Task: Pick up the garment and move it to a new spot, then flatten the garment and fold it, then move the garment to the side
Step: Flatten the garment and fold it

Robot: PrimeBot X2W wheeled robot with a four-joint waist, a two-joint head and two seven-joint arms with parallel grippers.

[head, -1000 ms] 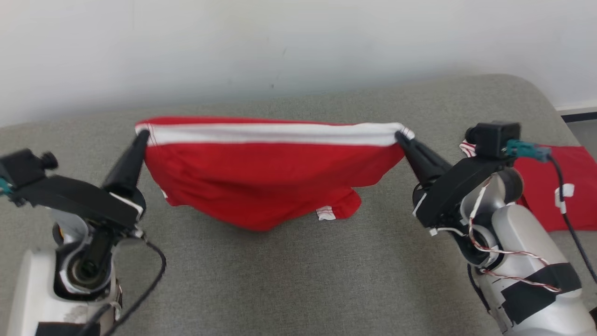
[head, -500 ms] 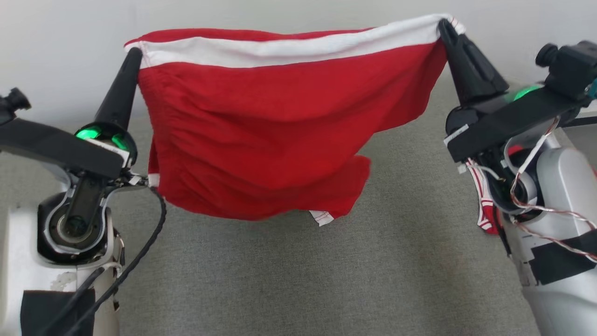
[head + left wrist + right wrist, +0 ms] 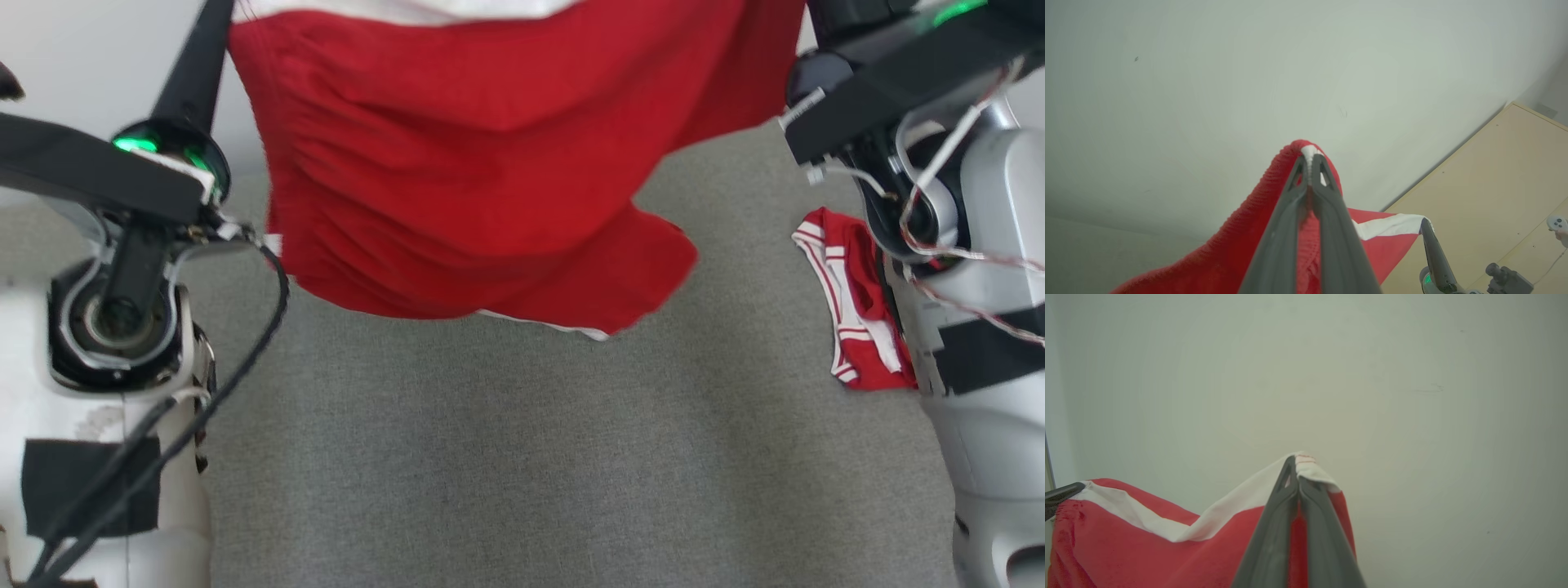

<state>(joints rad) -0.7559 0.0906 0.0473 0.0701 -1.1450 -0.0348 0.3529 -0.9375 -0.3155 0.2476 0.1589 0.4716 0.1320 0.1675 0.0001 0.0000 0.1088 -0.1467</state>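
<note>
The garment (image 3: pixel 490 163) is red with a white band along its top edge. It hangs stretched between both grippers, above the grey surface (image 3: pixel 522 457), with its lower hem loose in the air. My left gripper (image 3: pixel 1310 161) is shut on the garment's left top corner, and its dark fingers (image 3: pixel 192 73) rise to the head view's top edge. My right gripper (image 3: pixel 1295 465) is shut on the white band at the right top corner. It also appears in the left wrist view as the right gripper (image 3: pixel 1427 223) pinching the band's far end.
A second red garment with white stripes (image 3: pixel 853 310) lies on the grey surface at the right, partly behind my right arm (image 3: pixel 980 327). A pale wall (image 3: pixel 1372 375) stands close behind. A beige panel (image 3: pixel 1494 183) and a white controller (image 3: pixel 1557 223) show at the right.
Both grippers have risen with the garment, lifting its lower part off the grey surface. The head camera's picture has shifted too, bringing the striped garment at the right into fuller view.
</note>
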